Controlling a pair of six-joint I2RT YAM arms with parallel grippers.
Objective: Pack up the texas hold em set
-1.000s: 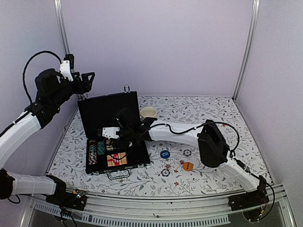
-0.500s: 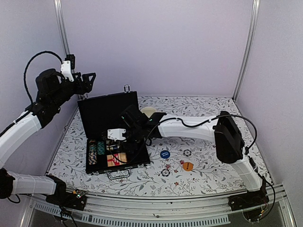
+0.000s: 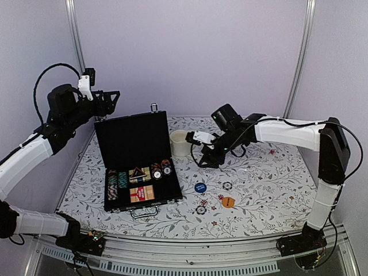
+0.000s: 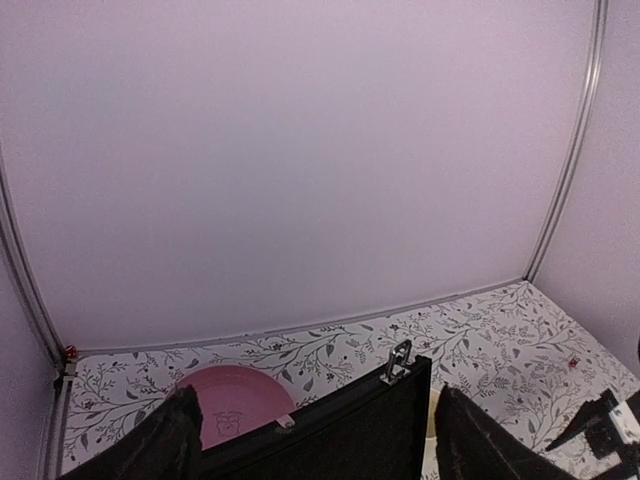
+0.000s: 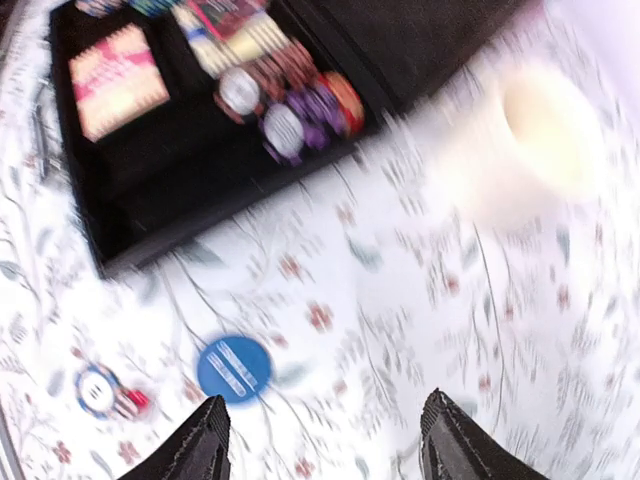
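The black case (image 3: pixel 133 140) lies open at the table's left with its lid upright. Its tray holds striped chips (image 3: pixel 117 184), a red card deck (image 3: pixel 141 194) and more chips (image 3: pixel 161 168). A blue round button (image 3: pixel 200 187), an orange button (image 3: pixel 228 202), two loose chips (image 3: pixel 227 185) and small dice (image 3: pixel 203 202) lie on the table to its right. My right gripper (image 3: pixel 202 159) is open and empty, above the table right of the case; in the right wrist view (image 5: pixel 325 440) the blue button (image 5: pixel 233 367) lies by its left finger. My left gripper (image 3: pixel 110 98) is open and empty, high over the lid (image 4: pixel 340 430).
A cream mug (image 3: pixel 181 142) stands behind the case's right corner, close to my right gripper. A pink plate (image 4: pixel 235 405) lies behind the lid at the back left. Purple walls with metal posts enclose the table on three sides.
My right gripper has pulled out of the case and swung right, over the table near the mug. Chips now show in the tray where it was. The left arm barely moved.
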